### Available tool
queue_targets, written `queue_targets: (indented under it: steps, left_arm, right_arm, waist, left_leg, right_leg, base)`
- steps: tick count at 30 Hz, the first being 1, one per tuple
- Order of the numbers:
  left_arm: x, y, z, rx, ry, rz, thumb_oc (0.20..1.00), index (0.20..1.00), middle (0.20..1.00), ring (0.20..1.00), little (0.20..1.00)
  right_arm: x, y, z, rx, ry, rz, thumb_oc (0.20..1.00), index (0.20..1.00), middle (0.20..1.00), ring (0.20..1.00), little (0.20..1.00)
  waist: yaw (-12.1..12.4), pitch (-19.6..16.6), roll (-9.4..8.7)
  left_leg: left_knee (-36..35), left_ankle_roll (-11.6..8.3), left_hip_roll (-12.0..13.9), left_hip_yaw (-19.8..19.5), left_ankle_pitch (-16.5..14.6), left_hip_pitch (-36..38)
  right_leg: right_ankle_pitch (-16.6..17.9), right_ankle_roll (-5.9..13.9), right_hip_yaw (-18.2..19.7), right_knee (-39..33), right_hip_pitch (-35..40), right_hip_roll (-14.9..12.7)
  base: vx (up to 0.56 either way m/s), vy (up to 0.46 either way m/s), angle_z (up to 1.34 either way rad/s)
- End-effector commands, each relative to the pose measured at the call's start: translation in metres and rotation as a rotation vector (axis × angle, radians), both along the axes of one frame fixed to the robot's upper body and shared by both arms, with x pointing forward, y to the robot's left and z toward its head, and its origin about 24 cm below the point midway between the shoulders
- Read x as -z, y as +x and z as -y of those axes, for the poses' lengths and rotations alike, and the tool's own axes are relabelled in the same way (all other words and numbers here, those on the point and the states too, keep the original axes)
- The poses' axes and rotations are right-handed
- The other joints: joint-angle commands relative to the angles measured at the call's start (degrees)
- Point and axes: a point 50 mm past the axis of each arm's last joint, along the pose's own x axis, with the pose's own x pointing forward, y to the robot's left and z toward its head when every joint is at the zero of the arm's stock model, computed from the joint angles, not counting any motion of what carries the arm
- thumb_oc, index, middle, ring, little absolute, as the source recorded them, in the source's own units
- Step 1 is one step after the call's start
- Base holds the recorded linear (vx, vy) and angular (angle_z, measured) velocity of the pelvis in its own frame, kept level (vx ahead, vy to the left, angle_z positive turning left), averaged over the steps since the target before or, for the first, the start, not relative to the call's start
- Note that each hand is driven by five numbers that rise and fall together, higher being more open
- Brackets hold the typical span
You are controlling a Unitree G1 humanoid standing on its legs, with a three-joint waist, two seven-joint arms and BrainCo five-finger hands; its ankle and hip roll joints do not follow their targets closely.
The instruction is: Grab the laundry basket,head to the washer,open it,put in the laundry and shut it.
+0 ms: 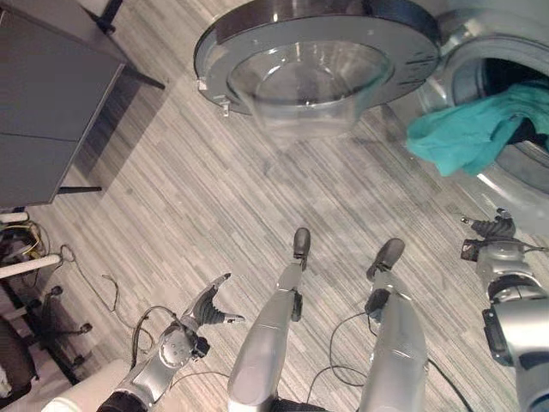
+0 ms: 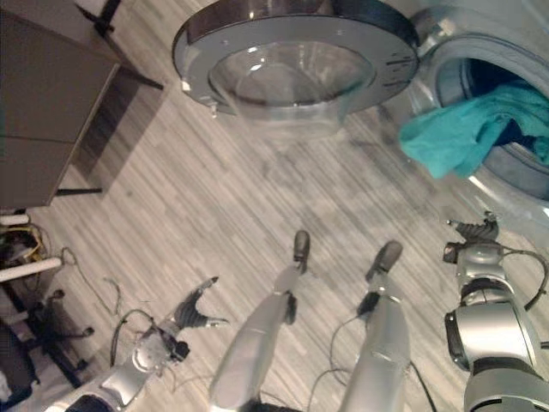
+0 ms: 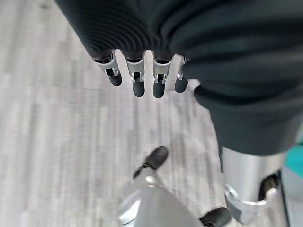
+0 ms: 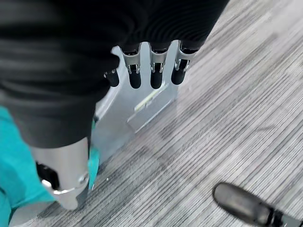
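Observation:
The washer (image 1: 480, 51) stands at the far right with its round glass door (image 1: 317, 51) swung wide open to the left. A teal cloth (image 1: 472, 129) hangs out of the drum opening over the rim, and dark laundry (image 1: 525, 130) lies behind it. My right hand (image 1: 493, 232) hangs low in front of the washer, below the cloth, with its fingers (image 4: 151, 75) relaxed and nothing in them. A fold of the teal cloth (image 4: 14, 175) shows beside the thumb. My left hand (image 1: 210, 305) is at the lower left over the floor, its fingers (image 3: 137, 85) relaxed and holding nothing.
A dark table (image 1: 51, 94) stands at the left, its legs reaching toward the washer door. Loose cables (image 1: 94, 283), a white tube (image 1: 30, 266) and a wheeled chair base (image 1: 51, 322) crowd the lower left. Striped grey floor (image 1: 214, 189) lies between me and the washer.

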Motion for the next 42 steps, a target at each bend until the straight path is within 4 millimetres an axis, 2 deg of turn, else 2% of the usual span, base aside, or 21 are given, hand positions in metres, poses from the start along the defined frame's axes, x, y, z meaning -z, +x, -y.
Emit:
queue_targets:
  steps: [1, 5, 6, 8, 14, 18, 28, 30, 36, 40, 42]
  left_arm:
    - [-0.008, -0.004, 0.005, 0.030, -0.066, 0.029, 1.000, 1.000, 1.000, 1.000, 1.000]
    - [-0.021, -0.003, 0.001, 0.004, -0.138, 0.069, 1.000, 1.000, 1.000, 1.000, 1.000]
    - [-0.021, -0.003, 0.001, 0.005, -0.139, 0.070, 1.000, 1.000, 1.000, 1.000, 1.000]
    - [-0.032, -0.002, -0.001, 0.002, -0.166, 0.113, 1.000, 1.000, 1.000, 1.000, 1.000]
    - [-0.049, 0.003, -0.001, -0.006, -0.222, 0.186, 1.000, 1.000, 1.000, 1.000, 1.000]
    - [-0.056, 0.004, 0.004, -0.008, -0.272, 0.215, 1.000, 1.000, 1.000, 1.000, 1.000]
    - [-0.062, 0.010, 0.023, 0.040, -0.381, 0.223, 1.000, 1.000, 1.000, 1.000, 1.000]
    - [-0.070, 0.013, 0.030, 0.073, -0.415, 0.246, 1.000, 1.000, 1.000, 1.000, 1.000]
    - [-0.101, 0.019, 0.037, 0.114, -0.503, 0.364, 1.000, 1.000, 1.000, 1.000, 1.000]
    - [-0.113, 0.019, 0.036, 0.116, -0.552, 0.409, 1.000, 1.000, 1.000, 1.000, 1.000]
    - [-0.122, 0.017, 0.030, 0.105, -0.575, 0.445, 1.000, 1.000, 1.000, 1.000, 1.000]
  right_arm:
    - [-0.020, -0.028, 0.041, 0.144, -0.028, 0.034, 1.000, 1.000, 1.000, 1.000, 1.000]
    - [-0.048, -0.038, 0.061, 0.220, -0.019, 0.122, 1.000, 1.000, 1.000, 1.000, 1.000]
    - [-0.049, -0.038, 0.061, 0.220, -0.019, 0.123, 1.000, 1.000, 1.000, 1.000, 1.000]
    - [-0.066, -0.045, 0.071, 0.256, -0.019, 0.176, 1.000, 1.000, 1.000, 1.000, 1.000]
    - [-0.101, -0.043, 0.077, 0.257, -0.033, 0.283, 1.000, 1.000, 1.000, 1.000, 1.000]
    - [-0.117, -0.033, 0.070, 0.225, -0.013, 0.354, 1.000, 1.000, 1.000, 1.000, 1.000]
    - [-0.127, 0.002, 0.035, 0.136, 0.010, 0.424, 1.000, 1.000, 1.000, 1.000, 1.000]
    - [-0.135, 0.008, 0.029, 0.138, 0.017, 0.467, 1.000, 1.000, 1.000, 1.000, 1.000]
    - [-0.165, 0.009, 0.028, 0.142, 0.032, 0.575, 1.000, 1.000, 1.000, 1.000, 1.000]
    - [-0.181, 0.004, 0.032, 0.148, 0.016, 0.614, 1.000, 1.000, 1.000, 1.000, 1.000]
    - [-0.201, -0.005, 0.038, 0.166, -0.006, 0.667, 0.937, 0.937, 0.937, 0.937, 0.937]
  waist:
    - [0.30, -0.19, 2.86]
    - [1.20, -0.07, 3.82]
    - [1.22, -0.11, 3.83]
    - [1.66, -0.11, 4.39]
    - [2.62, 0.32, 4.90]
    - [2.91, 0.67, 4.81]
    - [3.22, 2.07, 4.24]
    - [3.33, 2.14, 4.16]
    - [4.72, 1.73, 4.31]
    - [5.28, 1.48, 4.40]
    - [5.72, 1.16, 4.24]
  left_leg:
    - [5.22, -3.31, 2.10, 0.77, -6.23, -2.53]
    - [5.99, -3.32, 1.67, 0.47, -6.18, -5.05]
    - [6.06, -3.31, 1.64, 0.47, -6.20, -5.21]
    - [6.07, -3.46, 1.45, 0.27, -6.04, -6.13]
    - [6.03, -3.70, 1.00, 0.08, -5.91, -8.15]
    - [6.48, -3.64, 0.91, -0.44, -6.01, -9.66]
    - [5.59, -3.89, 0.83, -2.20, -5.32, -10.01]
    - [5.15, -4.21, 0.71, -2.64, -4.93, -10.09]
    - [4.58, -4.58, 0.53, -3.72, -4.49, -11.28]
    - [3.89, -4.84, 0.47, -4.32, -3.96, -11.58]
    - [2.48, -5.36, 0.67, -4.62, -3.13, -11.67]
  right_leg:
    - [-3.88, 5.68, 4.01, -3.93, 0.14, 1.97]
    - [-4.62, 5.84, 4.49, -2.12, -2.58, 1.30]
    - [-4.66, 5.84, 4.51, -1.99, -2.76, 1.24]
    - [-5.21, 6.02, 4.79, -0.82, -4.25, 0.82]
    - [-6.46, 6.06, 5.54, 1.70, -7.29, 0.55]
    - [-7.14, 5.98, 5.45, 3.02, -8.90, 0.59]
    - [-8.36, 5.80, 4.20, 4.00, -9.06, 0.70]
    - [-8.74, 5.75, 3.66, 4.13, -8.91, 0.68]
    - [-9.75, 5.94, 2.32, 5.64, -10.10, 0.08]
    - [-10.22, 6.04, 2.03, 6.13, -10.66, 0.00]
    - [-10.76, 6.08, 1.63, 6.49, -11.16, -0.05]
  base:
    - [0.01, 0.029, 0.08]
    - [0.01, 0.017, 0.05]
    - [0.02, 0.015, 0.04]
    - [0.02, 0.020, 0.09]
    - [0.01, -0.002, 0.08]
    - [0.01, -0.020, 0.04]
    - [0.00, -0.036, 0.02]
    - [0.00, -0.020, 0.02]
    - [-0.01, -0.035, 0.16]
    - [0.00, -0.044, 0.11]
    - [-0.01, -0.042, 0.05]
